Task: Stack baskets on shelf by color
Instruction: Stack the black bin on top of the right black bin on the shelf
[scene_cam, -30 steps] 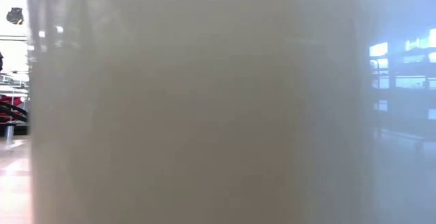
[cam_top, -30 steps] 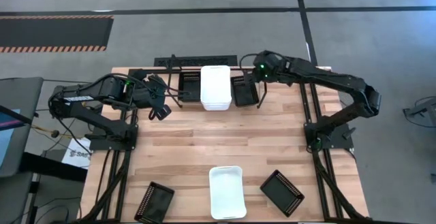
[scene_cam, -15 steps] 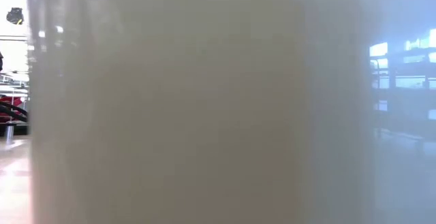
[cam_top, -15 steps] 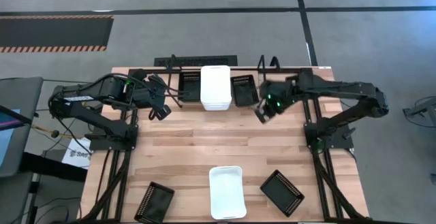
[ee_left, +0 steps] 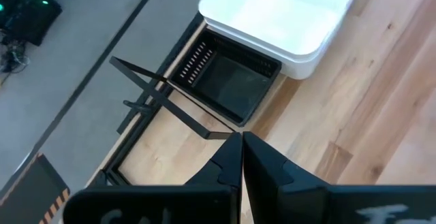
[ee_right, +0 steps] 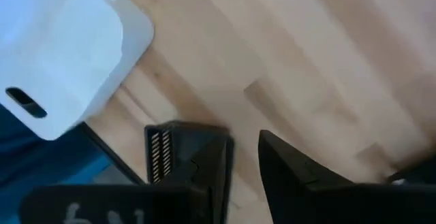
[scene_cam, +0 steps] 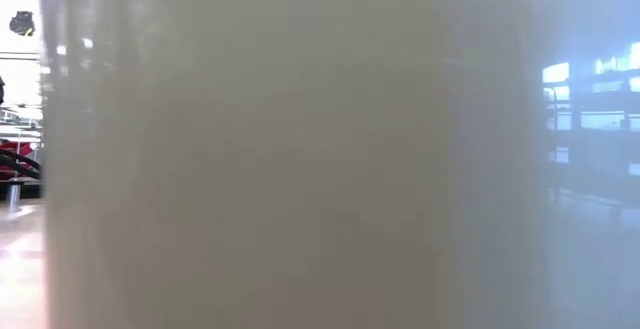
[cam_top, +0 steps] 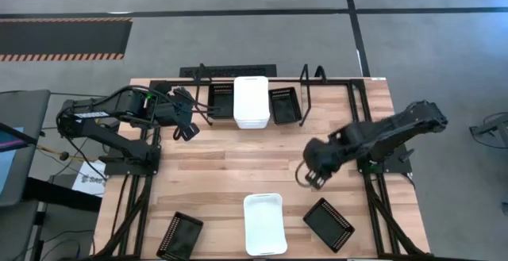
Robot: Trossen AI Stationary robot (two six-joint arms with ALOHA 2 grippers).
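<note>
Pale wood-plank table [cam_top: 222,166], smooth white plastic basket [cam_top: 263,224], black mesh basket [cam_top: 329,224].

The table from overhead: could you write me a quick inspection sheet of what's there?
Surface: light wood table.
Job's things: white plastic basket stack between two black mesh baskets on the black wire shelf; loose white basket and two black ones at the near edge.
Clutter: nothing seen.
Grippers: left gripper shut beside the shelf; right gripper open, empty, above the table.
Cables: along the left arm.
Surroundings: grey floor, hazard-striped mat.
</note>
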